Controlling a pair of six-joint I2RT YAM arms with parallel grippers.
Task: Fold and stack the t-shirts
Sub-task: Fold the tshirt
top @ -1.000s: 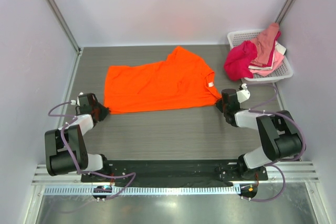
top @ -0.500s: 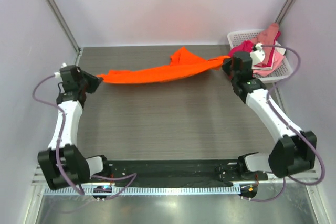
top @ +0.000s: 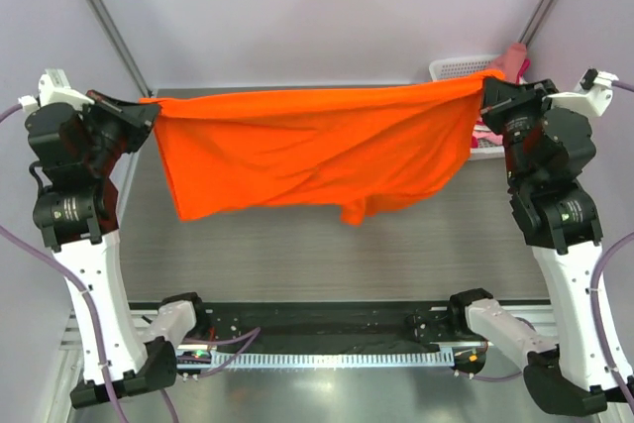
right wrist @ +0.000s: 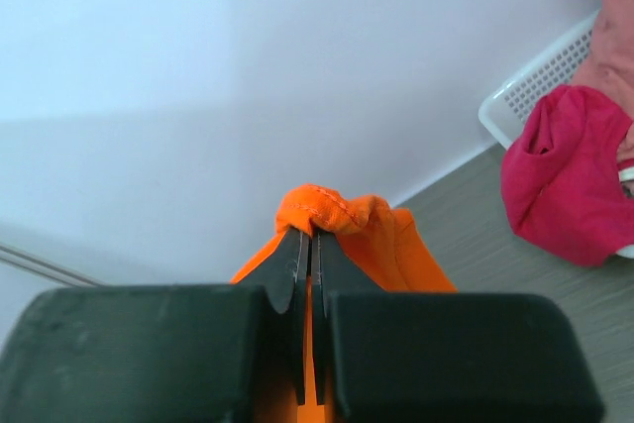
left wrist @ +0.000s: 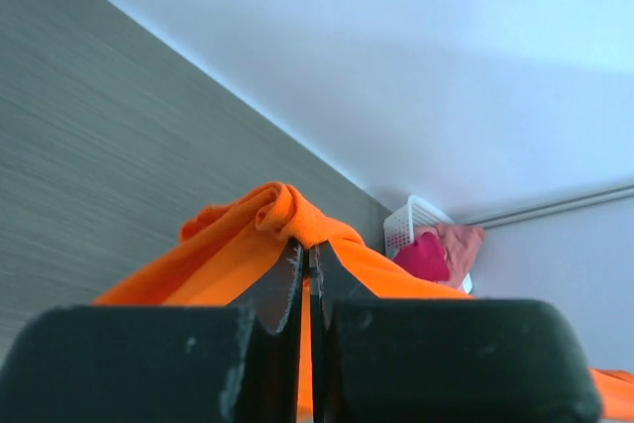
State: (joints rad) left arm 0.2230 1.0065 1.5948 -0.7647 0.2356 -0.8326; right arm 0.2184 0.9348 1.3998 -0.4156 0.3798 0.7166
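- Step: orange t-shirt (top: 307, 151) hangs spread in the air betw. both arms, above the table (top: 297, 255). Looks like the open-out stage ahead of folding; no fold made yet.
- Left gripper (top: 142, 112): jaws pinched tight on one top corner, cloth bunched at the tips in the wrist view.
- Right gripper (top: 488, 94): same, clamped on the opp. corner, near the basket (top: 454, 68).
- Magenta + pink t-shirts (right wrist: 560, 180) lie in that basket.
- Next, prob.: lower both arms evenly, top edge kept taut, lay it flat w/o creases. A flap dangling at the bottom edge could tuck under.
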